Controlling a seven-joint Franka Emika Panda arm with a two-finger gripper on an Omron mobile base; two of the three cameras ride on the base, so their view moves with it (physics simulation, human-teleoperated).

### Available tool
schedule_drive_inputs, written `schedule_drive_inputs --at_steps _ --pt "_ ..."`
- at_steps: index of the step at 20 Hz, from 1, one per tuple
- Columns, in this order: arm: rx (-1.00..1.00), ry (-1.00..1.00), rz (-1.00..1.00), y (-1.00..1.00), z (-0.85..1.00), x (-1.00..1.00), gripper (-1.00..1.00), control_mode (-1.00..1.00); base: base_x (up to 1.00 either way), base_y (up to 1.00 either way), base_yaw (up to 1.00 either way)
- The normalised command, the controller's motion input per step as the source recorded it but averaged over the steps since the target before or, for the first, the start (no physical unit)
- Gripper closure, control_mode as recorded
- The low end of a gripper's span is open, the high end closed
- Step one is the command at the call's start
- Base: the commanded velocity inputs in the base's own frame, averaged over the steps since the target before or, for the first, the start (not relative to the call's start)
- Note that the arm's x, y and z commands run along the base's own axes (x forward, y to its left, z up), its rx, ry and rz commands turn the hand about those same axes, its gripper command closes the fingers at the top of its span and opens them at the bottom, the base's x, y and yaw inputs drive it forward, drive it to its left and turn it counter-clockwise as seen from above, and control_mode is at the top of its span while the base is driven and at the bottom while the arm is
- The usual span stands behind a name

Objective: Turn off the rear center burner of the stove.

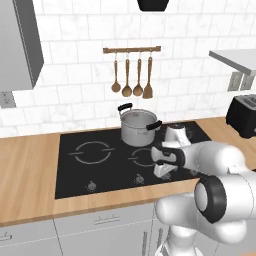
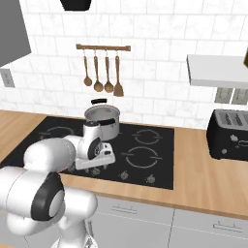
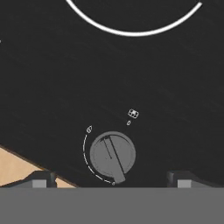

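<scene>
Two dark fingertips [image 3: 41,179] of the gripper [image 3: 111,180] stand spread, holding nothing, either side of a round grey knob [image 3: 112,155] near the front edge of the stove [image 1: 75,172]. The knob's bar sits askew from its printed marks. A steel pot [image 1: 137,125] occupies the rear centre of the black cooktop; wooden counter [image 1: 25,175] surrounds it. Risk: this knob may serve a different burner, as several lie along the front edge. A shallow closure could also slip off the low knob and leave it unturned.
</scene>
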Motion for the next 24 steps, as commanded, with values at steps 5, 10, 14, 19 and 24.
schedule_drive_inputs --at_steps 5,10,14,19,24 --pt "0.0 0.0 0.0 0.04 -0.06 0.07 -1.0 -1.0 0.0 0.0 0.0" --pt "0.0 0.01 0.0 0.0 -0.15 0.12 -1.0 -1.0 0.0 0.0 0.0" --pt "0.0 0.04 0.0 0.0 -0.24 0.0 -1.0 -1.0 0.0 0.0 0.0" --pt "0.0 0.02 0.0 0.0 -0.03 0.0 1.0 -1.0 0.0 0.0 0.0" --pt "0.01 0.02 -0.03 0.0 0.0 0.07 1.0 -1.0 0.0 0.0 0.0"
